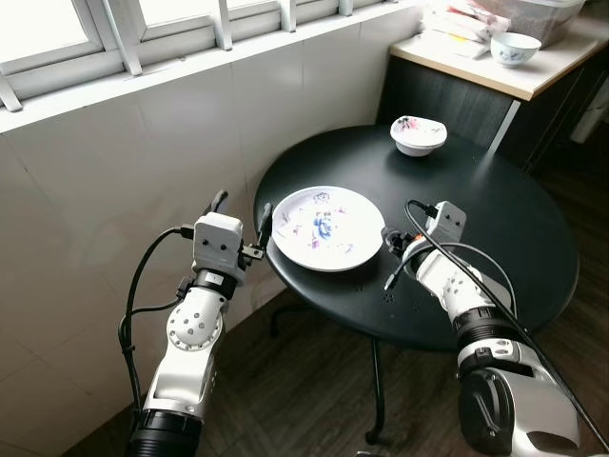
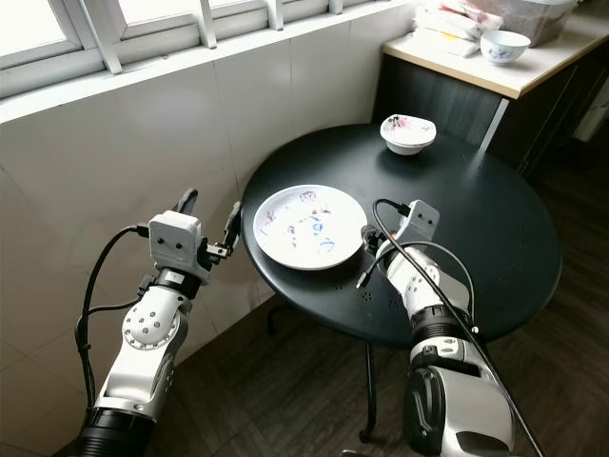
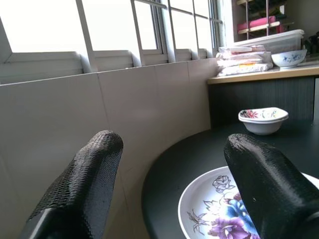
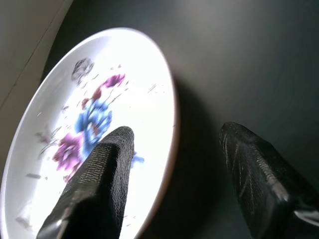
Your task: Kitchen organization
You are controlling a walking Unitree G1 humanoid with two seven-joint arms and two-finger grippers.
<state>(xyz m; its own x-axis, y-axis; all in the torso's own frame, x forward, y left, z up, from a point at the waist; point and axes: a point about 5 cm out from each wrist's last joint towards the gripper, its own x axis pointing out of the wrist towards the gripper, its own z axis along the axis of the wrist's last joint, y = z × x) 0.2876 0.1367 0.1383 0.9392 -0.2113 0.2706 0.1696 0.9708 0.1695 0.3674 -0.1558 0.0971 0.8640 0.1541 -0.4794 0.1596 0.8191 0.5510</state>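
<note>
Floral plate sits at the round table's 9 o'clock edge. Right gripper spread wide, straddling the rim at plate's 3 o'clock, prob. lining up a pinch. Left gripper at 9, fingers apart, nothing held, poss. to steady.

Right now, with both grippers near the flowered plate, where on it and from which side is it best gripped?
Probably at the rim. The flowered plate lies flat and shallow on the round black table, so only its raised edge offers a pinch. The right gripper is open and already straddles the rim on the plate's right side, one finger over the plate and one outside it. The left gripper is open at the opposite edge.
</note>
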